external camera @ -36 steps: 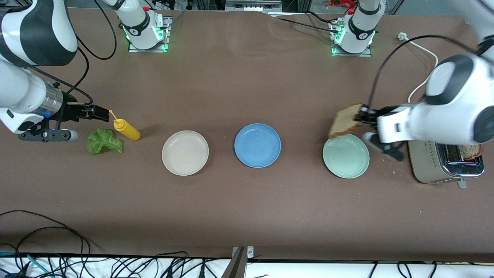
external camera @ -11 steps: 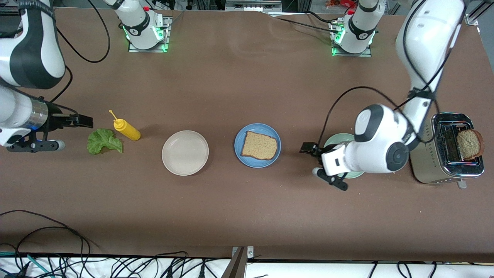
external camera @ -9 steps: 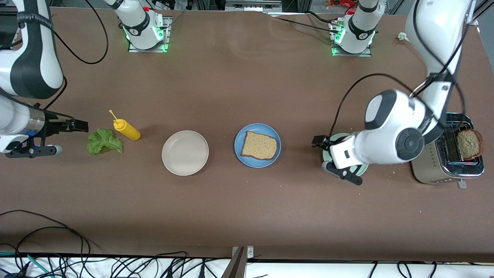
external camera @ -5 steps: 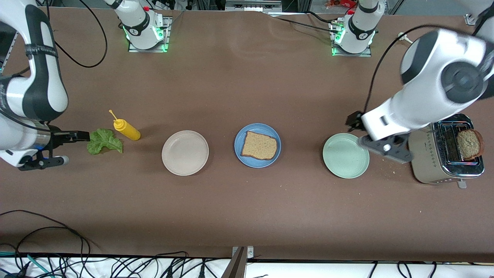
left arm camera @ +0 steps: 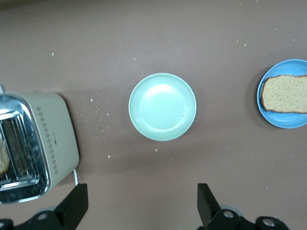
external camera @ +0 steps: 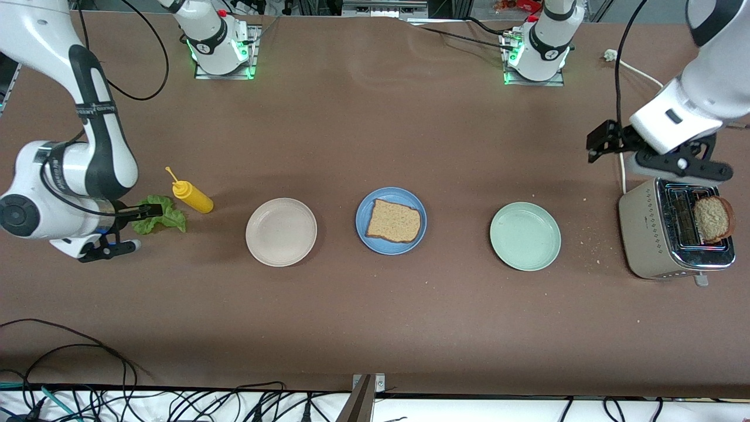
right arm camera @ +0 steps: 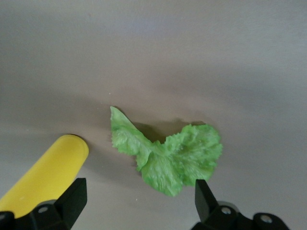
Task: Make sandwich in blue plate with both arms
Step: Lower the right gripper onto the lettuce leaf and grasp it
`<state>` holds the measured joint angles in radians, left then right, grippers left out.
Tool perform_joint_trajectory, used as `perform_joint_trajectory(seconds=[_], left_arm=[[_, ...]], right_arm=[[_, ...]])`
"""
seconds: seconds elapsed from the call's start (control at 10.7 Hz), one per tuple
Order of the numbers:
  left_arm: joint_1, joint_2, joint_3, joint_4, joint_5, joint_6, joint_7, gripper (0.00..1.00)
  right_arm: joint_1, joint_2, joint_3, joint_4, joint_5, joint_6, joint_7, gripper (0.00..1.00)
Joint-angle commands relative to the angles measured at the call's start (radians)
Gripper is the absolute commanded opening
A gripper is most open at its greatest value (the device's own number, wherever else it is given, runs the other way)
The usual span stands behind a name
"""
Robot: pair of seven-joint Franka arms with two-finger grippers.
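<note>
One brown bread slice (external camera: 394, 221) lies flat on the blue plate (external camera: 391, 196) in the middle of the table; both also show in the left wrist view, slice (left arm camera: 285, 93) on plate (left arm camera: 288, 120). A second slice (external camera: 712, 218) sticks out of the toaster (external camera: 650, 234). The green lettuce leaf (external camera: 165, 217) lies on the table at the right arm's end. My right gripper (external camera: 140, 210) is open, still well above the table over the leaf's edge; its wrist view shows the leaf (right arm camera: 168, 153) just ahead of the open gripper (right arm camera: 139, 206). My left gripper (external camera: 600, 143) is open and empty, high beside the toaster (left arm camera: 29, 143).
A yellow squeeze bottle (external camera: 192, 197) lies right beside the lettuce and shows in the right wrist view (right arm camera: 45, 175). A beige plate (external camera: 281, 231) and a pale green plate (external camera: 525, 236) flank the blue plate. Crumbs lie near the toaster. A white cable (external camera: 641, 70) runs by the left arm.
The left gripper put a bread slice on the blue plate, let go and drew back up toward the toaster. The right gripper came down toward the lettuce, still well above the table.
</note>
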<state>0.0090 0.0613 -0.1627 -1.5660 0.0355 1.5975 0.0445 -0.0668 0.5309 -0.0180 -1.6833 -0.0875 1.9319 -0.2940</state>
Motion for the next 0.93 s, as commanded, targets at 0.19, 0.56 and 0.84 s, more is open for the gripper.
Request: perform_joint_trajectory(seconds=[0.19,0.56,0.84], left_arm=[[-0.066,-0.134,0.028,-0.151,-0.020,0.027,-0.003,1.00],[-0.063,-0.132,0.029,-0.149,-0.028,0.018,-0.003,1.00],[-0.044,-0.127,0.032,-0.146,-0.029,0.018,0.006,1.00]], right_arm=[[-0.062,0.082,0.007,-0.027,-0.049,0.093,-0.160,1.00],[-0.064,0.130,0.007,-0.027,-0.080,0.114,-0.159,1.00],[-0.068,0.138,0.007,-0.027,-0.080,0.113,-0.159,0.67]])
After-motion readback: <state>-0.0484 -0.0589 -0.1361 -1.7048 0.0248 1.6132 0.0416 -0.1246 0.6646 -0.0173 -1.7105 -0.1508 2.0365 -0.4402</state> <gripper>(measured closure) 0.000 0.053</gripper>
